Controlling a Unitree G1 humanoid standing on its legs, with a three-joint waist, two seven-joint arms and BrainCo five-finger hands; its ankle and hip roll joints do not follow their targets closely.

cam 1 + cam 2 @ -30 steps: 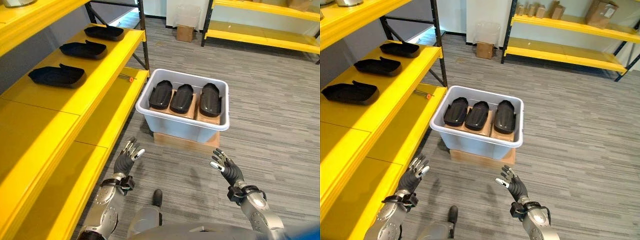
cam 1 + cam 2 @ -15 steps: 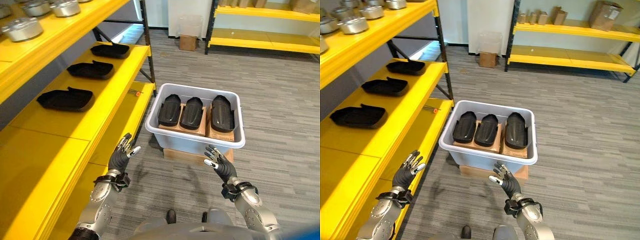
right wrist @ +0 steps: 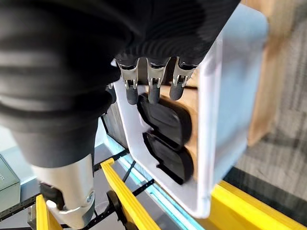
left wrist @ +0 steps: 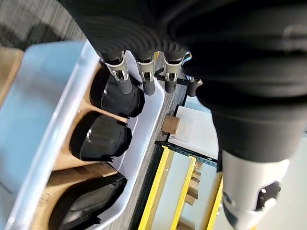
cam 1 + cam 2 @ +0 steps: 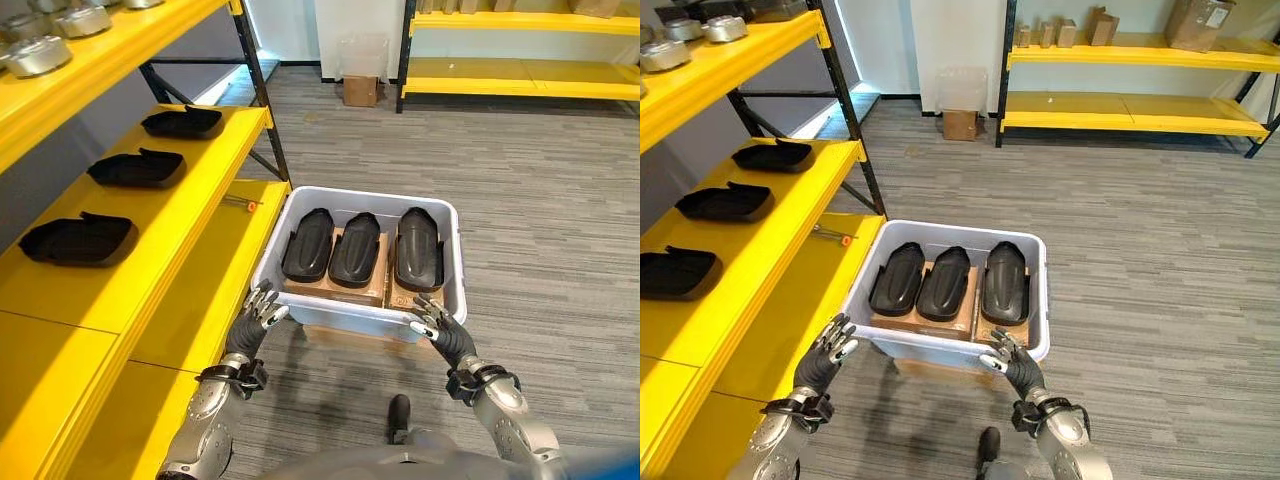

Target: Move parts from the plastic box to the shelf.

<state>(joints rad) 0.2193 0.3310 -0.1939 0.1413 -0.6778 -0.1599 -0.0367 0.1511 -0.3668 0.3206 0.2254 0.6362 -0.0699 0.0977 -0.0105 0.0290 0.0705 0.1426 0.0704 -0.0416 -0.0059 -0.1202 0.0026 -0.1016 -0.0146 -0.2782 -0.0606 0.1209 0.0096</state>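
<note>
Bright, even light — soft shadows

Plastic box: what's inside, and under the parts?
The plastic box holds three black parts lying side by side on cardboard. Whatever lies beneath that cardboard is covered.

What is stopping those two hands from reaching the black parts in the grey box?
Only the plastic box's near rim. Both the left hand and right hand hover open just short of it, and the three black parts lie uncovered on cardboard inside, with nothing lying over them.
</note>
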